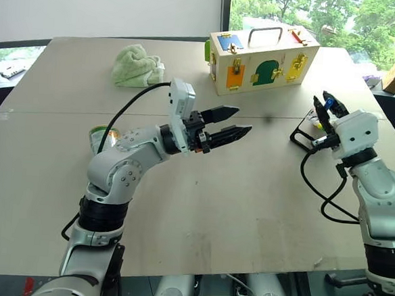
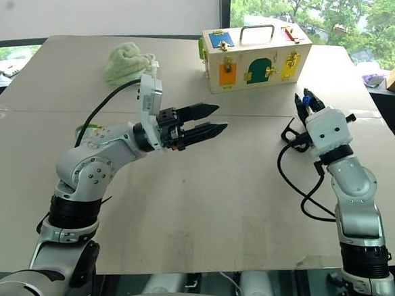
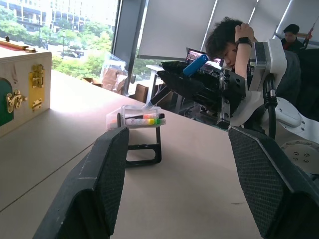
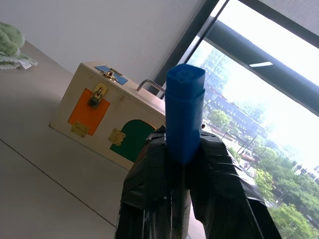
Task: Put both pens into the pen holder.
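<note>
Right gripper: clenched on the blue-capped pen, raised above the right part of the table, just over the pen holder; its fingers point up and away from the robot.
Blue-capped pen: pinched between the right fingers, its blue end poking out past the fingertips; its lower body shows below the fingers, slanting down toward the pen holder.
Left gripper: released, jaws apart with nothing between them, held in the air over the middle of the table and pointing toward the right gripper.
Pen holder: a clear tray on a black loop stand, standing on the table near its right edge, just below and beside the right gripper; small orange, yellow and green bits show inside it.
Other pen: cannot tell where it is.
Wooden box: at the far side of the table, with a metal handle, coloured doors and brass latches.
Green cloth: bunched up at the far side, left of the box.
Table: pale brown top.
Person: sits behind the table, hand to head.
</note>
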Available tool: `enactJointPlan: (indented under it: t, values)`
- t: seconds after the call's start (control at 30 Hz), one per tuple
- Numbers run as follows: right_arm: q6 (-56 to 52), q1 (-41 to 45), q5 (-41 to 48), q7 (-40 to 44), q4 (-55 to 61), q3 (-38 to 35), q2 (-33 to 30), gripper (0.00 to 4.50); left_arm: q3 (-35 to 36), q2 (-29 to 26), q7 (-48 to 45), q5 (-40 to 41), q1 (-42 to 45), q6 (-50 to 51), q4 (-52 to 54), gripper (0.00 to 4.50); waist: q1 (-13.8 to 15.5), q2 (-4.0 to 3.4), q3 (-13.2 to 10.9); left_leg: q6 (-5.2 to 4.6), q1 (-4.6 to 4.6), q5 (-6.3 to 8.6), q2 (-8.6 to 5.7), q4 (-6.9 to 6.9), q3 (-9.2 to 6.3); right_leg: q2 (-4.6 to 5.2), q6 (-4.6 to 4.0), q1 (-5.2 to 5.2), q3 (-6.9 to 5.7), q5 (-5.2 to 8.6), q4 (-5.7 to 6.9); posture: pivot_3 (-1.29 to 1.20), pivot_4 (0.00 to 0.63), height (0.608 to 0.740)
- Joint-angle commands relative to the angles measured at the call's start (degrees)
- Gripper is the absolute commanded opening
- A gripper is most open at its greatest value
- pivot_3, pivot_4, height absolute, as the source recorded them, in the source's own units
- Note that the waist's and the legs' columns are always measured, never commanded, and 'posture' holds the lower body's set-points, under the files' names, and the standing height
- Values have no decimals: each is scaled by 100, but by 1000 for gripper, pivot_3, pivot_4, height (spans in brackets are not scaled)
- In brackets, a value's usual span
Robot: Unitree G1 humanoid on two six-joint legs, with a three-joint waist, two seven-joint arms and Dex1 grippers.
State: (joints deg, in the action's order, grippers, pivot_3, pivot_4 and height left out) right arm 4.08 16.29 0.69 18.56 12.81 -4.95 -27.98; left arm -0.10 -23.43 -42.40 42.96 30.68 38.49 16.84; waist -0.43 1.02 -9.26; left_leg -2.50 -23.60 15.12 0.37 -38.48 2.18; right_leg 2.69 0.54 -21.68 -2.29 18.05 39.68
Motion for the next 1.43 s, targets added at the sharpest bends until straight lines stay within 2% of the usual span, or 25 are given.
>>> enactJointPlan:
  t: [0.03,0.17,0.23,0.27,0.47,0.5,0.63,0.73,0.87,1.07,1.17,1.3,1.43]
  values:
    - [269,175,-28,11,-157,-27,35,67,65,-23,7,18,18,-72,270,3263,-1,0,0,0,0,0,0,0,0,0,0,0,0,0,0,0,150,740]
    - [495,297,-87,1,-610,1,55,67,79,-35,31,20,26,-70,287,3263,-3,0,0,0,0,0,0,-3,0,0,0,0,0,0,2,0,150,740]
    - [567,366,-113,-29,-813,-11,61,1161,81,-40,41,18,16,-70,303,3340,-4,0,0,0,0,0,0,-3,0,0,0,0,0,0,4,0,150,740]
    - [550,404,-109,-38,-905,-26,66,1353,81,-42,46,17,9,-70,315,3340,-5,0,0,0,0,0,0,-3,0,0,0,0,0,0,3,0,150,740]
    - [793,602,-130,-30,-1240,-90,19,4268,106,-74,68,58,-43,-27,389,3340,-8,0,0,0,0,0,0,-3,0,0,0,0,0,0,5,0,150,740]
    - [810,614,-128,-33,-1252,-98,18,4447,109,-79,72,81,-51,-5,400,3340,-9,0,0,0,0,0,0,-3,0,0,0,0,0,0,4,0,150,740]
    - [788,594,-27,-25,-1154,-154,40,4447,104,-109,79,73,-123,11,455,3340,-10,0,0,0,0,0,0,-4,0,0,0,0,1,0,4,0,150,740]
    - [445,277,590,466,-656,-54,70,4447,114,-237,60,-76,-338,-78,483,3340,-9,0,0,0,0,0,0,-4,0,0,0,0,1,0,5,0,150,740]
    - [-611,-642,1842,1309,221,16,-40,4447,113,-519,-55,-524,-1059,-565,608,3340,-6,-5,3,-1,2,0,2,-1,-1,0,-1,6,0,0,-1,0,150,740]
    - [-1729,-1779,3161,2219,726,-354,-466,4447,323,-826,59,-1316,-2520,-1411,674,3340,5,-10,1,-7,7,4,2,0,-1,10,-2,10,0,0,2,0,150,740]
    - [-1696,-2175,3159,2579,645,-369,-634,4447,325,-821,95,-1631,-3085,-1754,644,3340,22,-10,1,-23,29,14,2,5,-3,11,-3,30,-2,0,3,0,150,740]
    - [-822,-2535,2600,3286,-123,-252,-749,4447,91,-880,112,-2197,-3926,-2195,594,3340,23,-12,0,-47,87,28,2,13,0,17,-5,79,-1,1,-2,0,150,740]
    - [-776,-2433,2612,3409,-355,-283,-703,4447,155,-742,223,-2299,-4069,-2343,592,3340,31,-12,-1,-49,90,30,2,12,0,23,-5,82,-2,1,-4,0,150,740]
